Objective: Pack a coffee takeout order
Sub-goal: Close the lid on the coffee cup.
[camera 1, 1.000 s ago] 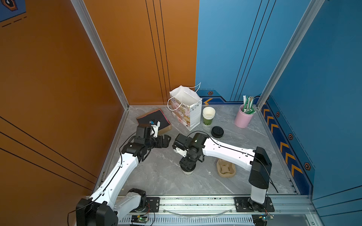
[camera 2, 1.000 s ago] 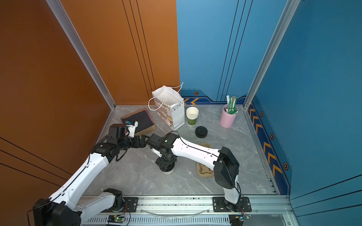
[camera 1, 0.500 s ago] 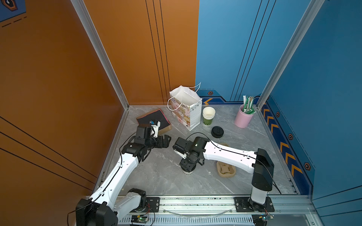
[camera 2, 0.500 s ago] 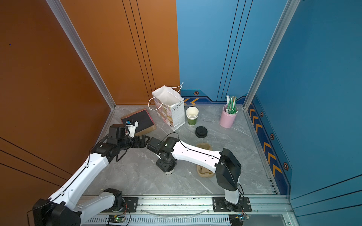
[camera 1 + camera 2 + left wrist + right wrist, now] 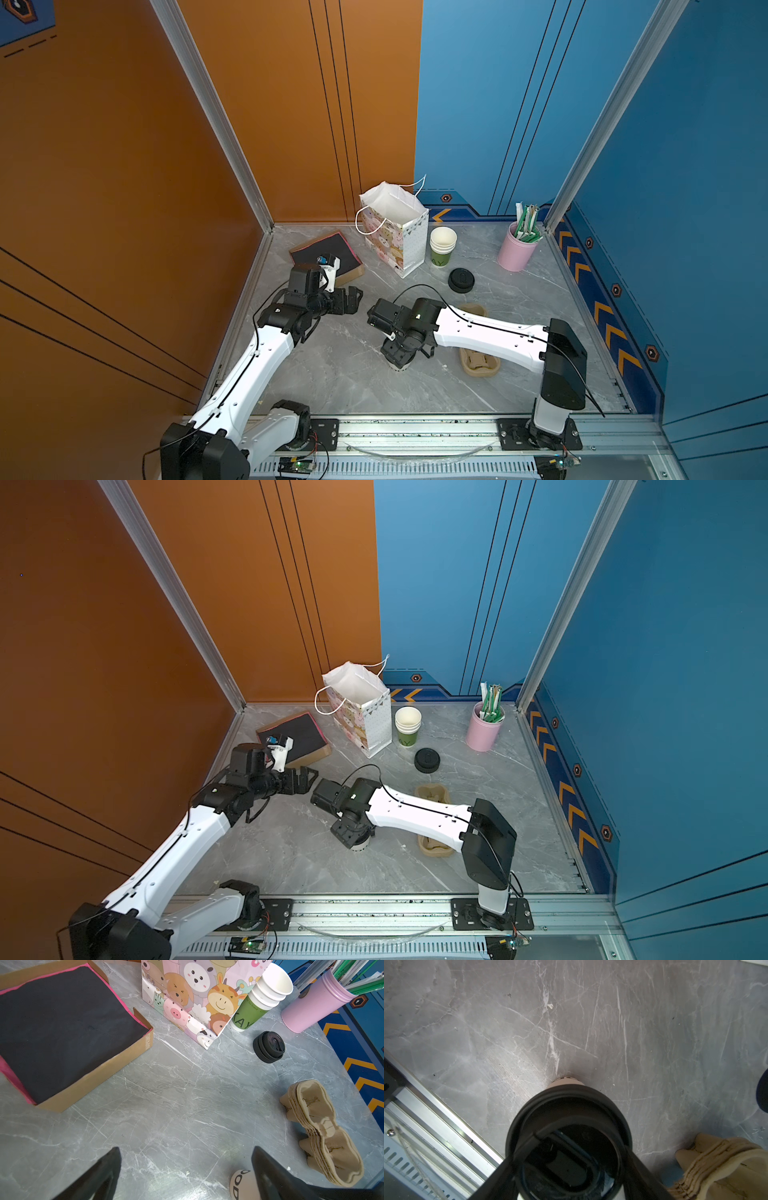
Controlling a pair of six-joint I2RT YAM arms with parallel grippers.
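The whitish paper cup (image 5: 397, 366) stands upright on the grey marbled surface (image 5: 332, 386), about midway along it and nearer the front edge. Its round black lid (image 5: 569, 1101) is seated on top. The right end effector (image 5: 397, 358) points straight down over it. In the right wrist view its two fingers (image 5: 645, 1172) clasp the lid from opposite sides. Just to the cup's right lies a stack of pulp cup carriers (image 5: 478, 362), partly under the right arm.

The left end effector (image 5: 186, 1150) hovers near the left edge, fingers spread wide with nothing between them.

The black napkin (image 5: 62, 1028) lies on top of pink napkins (image 5: 10, 1075) in a shallow cardboard box (image 5: 99, 1076) in the rear left corner. A white-wrapped straw (image 5: 519, 212) stands among green ones in a pink tumbler (image 5: 515, 255) at the rear right corner. Between them, along the rear edge, stand an open cartoon-animal gift bag (image 5: 395, 241) and a stack of lidless cups (image 5: 442, 245). A spare black lid (image 5: 461, 280) lies just in front of that stack.
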